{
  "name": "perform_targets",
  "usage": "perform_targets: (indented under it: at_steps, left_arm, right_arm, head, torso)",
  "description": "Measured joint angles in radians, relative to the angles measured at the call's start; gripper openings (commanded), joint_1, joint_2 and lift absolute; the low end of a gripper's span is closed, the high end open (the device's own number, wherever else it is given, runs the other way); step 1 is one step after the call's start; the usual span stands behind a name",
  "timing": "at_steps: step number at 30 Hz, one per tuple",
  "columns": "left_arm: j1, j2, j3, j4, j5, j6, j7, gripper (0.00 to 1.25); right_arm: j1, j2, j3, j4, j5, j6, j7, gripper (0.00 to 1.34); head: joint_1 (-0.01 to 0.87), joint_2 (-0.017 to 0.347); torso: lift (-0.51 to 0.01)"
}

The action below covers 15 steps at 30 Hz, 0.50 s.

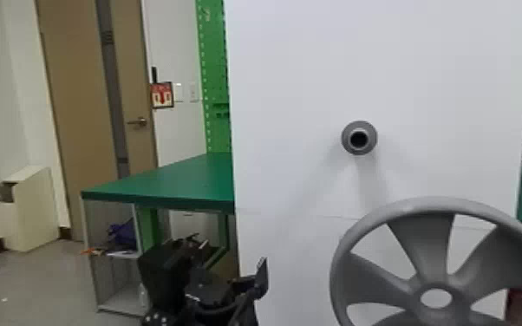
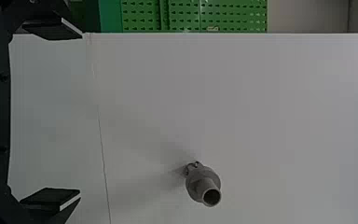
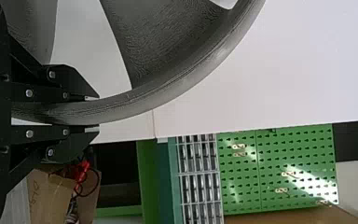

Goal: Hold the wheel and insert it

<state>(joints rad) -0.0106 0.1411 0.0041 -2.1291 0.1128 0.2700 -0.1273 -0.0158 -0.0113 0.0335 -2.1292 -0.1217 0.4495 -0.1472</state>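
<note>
One hand (image 3: 93, 112) holds the wheel (image 1: 431, 247); cardboard (image 3: 49, 203) bears writing.

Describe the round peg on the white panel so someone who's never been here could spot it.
Find the white panel in front of green pegboard. Near its middle, above and left of the grey wheel in the head view, a grey peg sticks out. Unlike the broad, spoked wheel, it is narrow and ends in a dark hole.

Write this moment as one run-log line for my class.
Wheel: in right gripper by its rim, below and right of peg, not inserted | Peg: bare, on white panel | Left gripper: open, empty
</note>
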Motion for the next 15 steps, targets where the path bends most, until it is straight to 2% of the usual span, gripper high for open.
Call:
perform_targets:
  at_steps: [15]
  left_arm:
    - [0.000,0.000,-0.007,0.005,-0.003,0.001,0.000,1.16]
  right_arm:
    - [-0.077,0.007,0.018,-0.010,-0.019,0.067,0.000,0.25]
  head:
    - [0.176,0.341]
  torso:
    - [-0.489]
